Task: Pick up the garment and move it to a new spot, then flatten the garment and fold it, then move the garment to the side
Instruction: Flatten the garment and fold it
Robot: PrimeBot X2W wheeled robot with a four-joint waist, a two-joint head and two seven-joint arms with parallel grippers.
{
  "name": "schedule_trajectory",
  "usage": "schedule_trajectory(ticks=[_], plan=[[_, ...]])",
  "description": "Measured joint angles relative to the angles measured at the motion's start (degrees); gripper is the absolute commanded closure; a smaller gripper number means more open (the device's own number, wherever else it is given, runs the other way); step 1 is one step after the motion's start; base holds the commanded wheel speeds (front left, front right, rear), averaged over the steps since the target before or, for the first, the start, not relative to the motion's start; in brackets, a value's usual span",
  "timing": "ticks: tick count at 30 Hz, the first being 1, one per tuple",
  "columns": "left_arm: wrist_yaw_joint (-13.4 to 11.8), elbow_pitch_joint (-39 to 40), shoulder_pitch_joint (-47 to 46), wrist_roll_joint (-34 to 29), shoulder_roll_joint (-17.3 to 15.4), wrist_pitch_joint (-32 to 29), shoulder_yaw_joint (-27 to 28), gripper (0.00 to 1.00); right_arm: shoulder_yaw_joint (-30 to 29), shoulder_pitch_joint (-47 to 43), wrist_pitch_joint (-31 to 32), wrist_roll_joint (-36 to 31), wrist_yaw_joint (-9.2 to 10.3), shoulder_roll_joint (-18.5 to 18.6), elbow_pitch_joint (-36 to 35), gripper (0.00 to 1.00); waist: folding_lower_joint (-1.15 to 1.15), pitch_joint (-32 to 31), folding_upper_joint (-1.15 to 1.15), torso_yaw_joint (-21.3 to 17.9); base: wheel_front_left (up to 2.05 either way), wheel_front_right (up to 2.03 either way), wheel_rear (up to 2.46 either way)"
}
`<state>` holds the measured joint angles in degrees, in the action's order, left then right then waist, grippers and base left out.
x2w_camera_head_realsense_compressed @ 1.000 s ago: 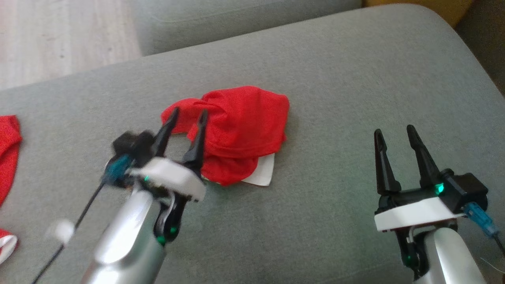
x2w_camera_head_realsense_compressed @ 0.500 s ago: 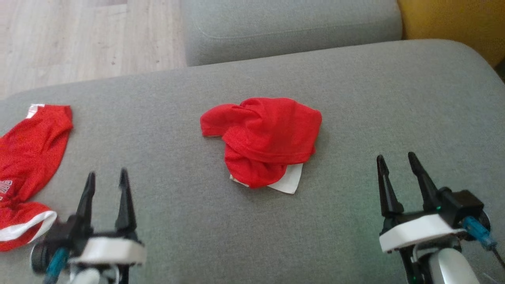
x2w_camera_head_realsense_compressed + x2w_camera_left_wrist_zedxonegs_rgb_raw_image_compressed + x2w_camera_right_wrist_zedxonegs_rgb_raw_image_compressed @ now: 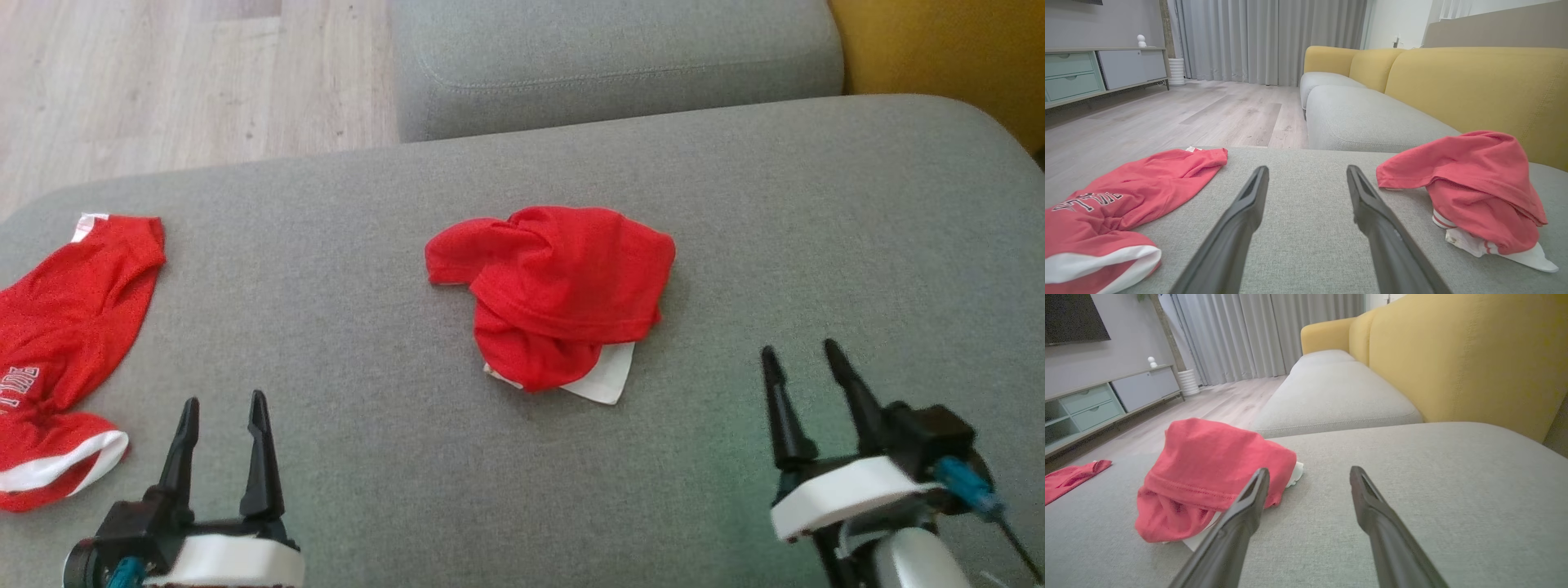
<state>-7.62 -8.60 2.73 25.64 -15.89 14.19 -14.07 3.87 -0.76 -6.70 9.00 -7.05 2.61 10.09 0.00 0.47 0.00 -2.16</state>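
My left jaws are back off the garment [image 3: 563, 294], apart and empty, low at 7 o'clock. Right jaws are apart too, at 5 o'clock. So it's been dropped mid-way across the sofa cushion [image 3: 816, 245] — flattening comes next, I reckon. It's a crumpled red heap, white trim poking out at its 6 o'clock.

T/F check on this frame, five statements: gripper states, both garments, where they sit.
1. The left gripper and right gripper are both open and empty. True.
2. The crumpled red garment lies mid-way across the grey cushion. True.
3. The second red garment is neatly folded. False: it lies loosely spread and rumpled at the cushion's left end.
4. The left gripper is clamped on the crumpled red garment. False: it is open and apart from it.
5. White fabric pokes out beneath the crumpled red garment. True.
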Motion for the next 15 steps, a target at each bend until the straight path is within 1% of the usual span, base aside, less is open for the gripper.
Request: schedule_trajectory(ticks=[3,6,8,10,15], plan=[[0.1,0.0,-0.1,0.0,0.0,0.0,-0.1,0.0,2.3,0.3,1.0,0.0,0.0,0.0,0.7,0.0,0.0,0.5,0.0,-0.1,0.0,0.0,0.0],[0.2,-0.2,-0.4,0.0,-0.1,0.0,-0.1,0.0,6.9,2.7,4.8,-0.8,0.0,0.0,3.5,0.0,0.0,1.3,0.0,-0.2,0.0,0.0,0.0],[0.4,-0.2,-0.9,0.0,-0.1,0.0,-0.2,0.0,10.0,6.2,7.5,-2.8,0.0,0.0,6.9,0.0,0.01,2.0,0.0,-0.1,0.0,0.0,0.0],[0.6,-0.3,-1.8,0.0,-0.1,0.0,-0.5,0.0,11.7,10.3,8.3,-5.9,0.0,0.0,10.7,0.0,0.01,2.7,0.0,0.2,0.0,0.0,0.0],[1.2,-0.3,-4.6,0.0,0.0,-0.1,-1.3,0.0,12.8,18.3,8.1,-10.7,0.0,0.2,20.9,0.0,0.01,4.3,0.0,2.1,0.0,0.0,0.0]])
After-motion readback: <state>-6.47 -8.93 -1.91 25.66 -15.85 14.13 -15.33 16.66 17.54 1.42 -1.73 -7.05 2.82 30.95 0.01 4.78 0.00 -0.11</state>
